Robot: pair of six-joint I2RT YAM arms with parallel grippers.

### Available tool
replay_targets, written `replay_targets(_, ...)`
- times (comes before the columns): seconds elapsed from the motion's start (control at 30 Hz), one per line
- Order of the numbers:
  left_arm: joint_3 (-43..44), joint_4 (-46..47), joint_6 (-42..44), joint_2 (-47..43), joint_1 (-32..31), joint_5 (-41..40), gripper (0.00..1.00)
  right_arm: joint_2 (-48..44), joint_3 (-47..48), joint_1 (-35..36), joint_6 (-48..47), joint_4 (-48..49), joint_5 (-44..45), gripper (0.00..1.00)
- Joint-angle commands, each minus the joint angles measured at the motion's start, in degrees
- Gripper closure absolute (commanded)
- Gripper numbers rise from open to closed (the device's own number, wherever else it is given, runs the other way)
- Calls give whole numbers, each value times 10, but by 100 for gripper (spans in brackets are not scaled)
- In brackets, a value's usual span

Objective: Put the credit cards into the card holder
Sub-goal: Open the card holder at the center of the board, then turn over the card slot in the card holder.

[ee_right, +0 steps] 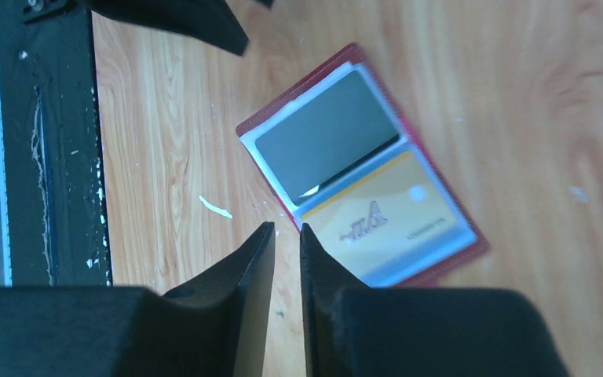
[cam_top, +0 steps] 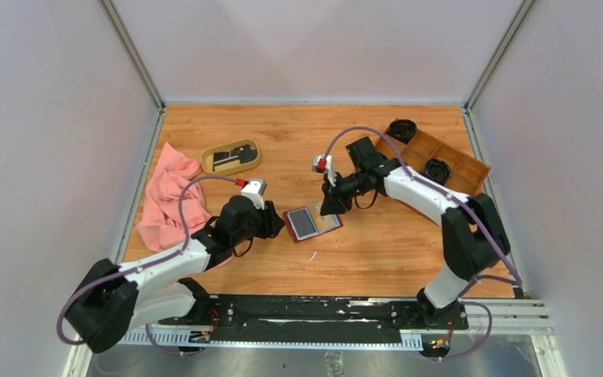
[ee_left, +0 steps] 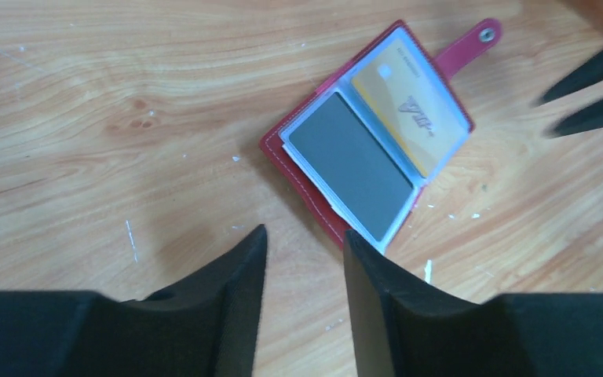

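The dark red card holder lies open flat on the table between my two grippers. One pocket shows a dark grey card, the other a yellow card; the snap tab sticks out beyond. More credit cards, black and pale, lie in the oval tan dish. My left gripper hovers just short of the holder's near corner, open, with only bare wood between its fingers. My right gripper hangs beside the holder's fold, jaws narrowly open on nothing.
An oval tan dish sits at the back left beside a crumpled pink cloth. A brown wooden compartment tray with two black round objects stands at the back right. The black mounting rail runs along the near edge.
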Motion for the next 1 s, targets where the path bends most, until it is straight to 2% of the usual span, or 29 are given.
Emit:
replay_targets(0.0, -29, -10, 10, -98, 4, -9, 51, 75, 31, 33, 17, -29, 45, 81)
replay_targets(0.1, -52, -10, -5, -158, 4, 3, 32, 113, 44, 36, 17, -43, 69, 82)
replay_targets(0.2, -73, -10, -17, -217, 4, 9, 3, 133, 63, 36, -11, -81, 65, 81)
replay_targets(0.23, -80, -10, -22, -237, 5, 10, 0, 134, 71, 36, -29, -99, 59, 81)
replay_targets(0.4, -118, -19, -54, -345, 8, 34, 0, 75, 74, 29, -129, -169, 32, 80)
replay_targets(0.57, -143, -42, -57, -436, 9, 41, 0, 36, 75, 5, -185, -209, -6, 78)
replay_targets(0.77, -100, -186, -17, -493, 8, 15, 0, 22, 69, -9, -216, -237, -3, 76)
replay_targets(0.97, -147, -71, -84, -460, 9, 83, 0, 48, 84, -8, -177, -224, 24, 76)
